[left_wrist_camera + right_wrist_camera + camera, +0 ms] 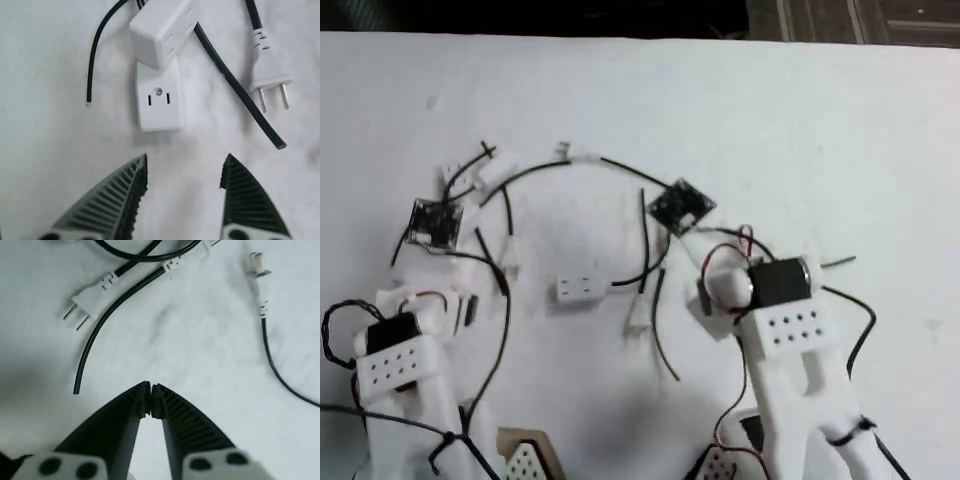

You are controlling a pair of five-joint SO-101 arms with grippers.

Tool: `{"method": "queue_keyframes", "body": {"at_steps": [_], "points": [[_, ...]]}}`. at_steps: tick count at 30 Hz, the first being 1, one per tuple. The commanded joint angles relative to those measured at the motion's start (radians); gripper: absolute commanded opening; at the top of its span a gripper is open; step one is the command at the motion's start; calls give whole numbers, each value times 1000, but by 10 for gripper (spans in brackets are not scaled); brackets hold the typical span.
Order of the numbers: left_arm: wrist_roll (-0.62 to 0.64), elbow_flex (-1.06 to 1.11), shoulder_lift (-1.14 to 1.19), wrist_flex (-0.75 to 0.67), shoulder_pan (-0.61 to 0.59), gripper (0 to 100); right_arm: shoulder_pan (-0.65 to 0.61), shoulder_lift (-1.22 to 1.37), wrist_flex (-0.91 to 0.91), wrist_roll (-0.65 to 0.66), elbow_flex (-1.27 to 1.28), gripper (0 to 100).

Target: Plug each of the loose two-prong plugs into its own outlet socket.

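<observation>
My left gripper (182,160) stands open just short of a white outlet socket (159,102) lying face up on the table. A second white outlet block (162,30) overlaps its far end. A loose white two-prong plug (270,82) on a black cord lies beside them. My right gripper (150,387) is shut on nothing above bare table. Beyond it lie a white two-prong plug (82,305) and another plug (257,262), both on black cords. From above, the left gripper (432,222) sits at the left and the right gripper (682,205) near the middle.
A white outlet block (582,290) lies between the arms, with a loose plug (638,322) to its right and another (510,268) to its left. Black cords (645,235) loop across the middle of the white table (820,130). The right and far sides are free.
</observation>
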Motion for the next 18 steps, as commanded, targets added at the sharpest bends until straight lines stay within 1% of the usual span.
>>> {"method": "queue_keyframes", "body": {"at_steps": [1, 3, 4, 7, 12, 15, 18], "points": [[5, 12, -24, -23, -7, 241, 47, 51, -45, 2, -61, 82], [5, 20, -24, -25, -4, 241, 73, 111, -47, 2, -95, 151], [5, 21, -24, -25, -4, 241, 81, 147, -48, 2, -118, 168], [5, 23, -24, -25, -4, 241, 91, 266, -50, 5, -199, 160], [5, 25, -21, -25, -4, 241, 134, 461, -51, 101, -331, 138], [5, 25, -21, -25, -4, 241, 189, 553, -77, 106, -396, 137], [5, 25, -21, -25, -4, 241, 229, 634, -143, 87, -413, 134]]}}
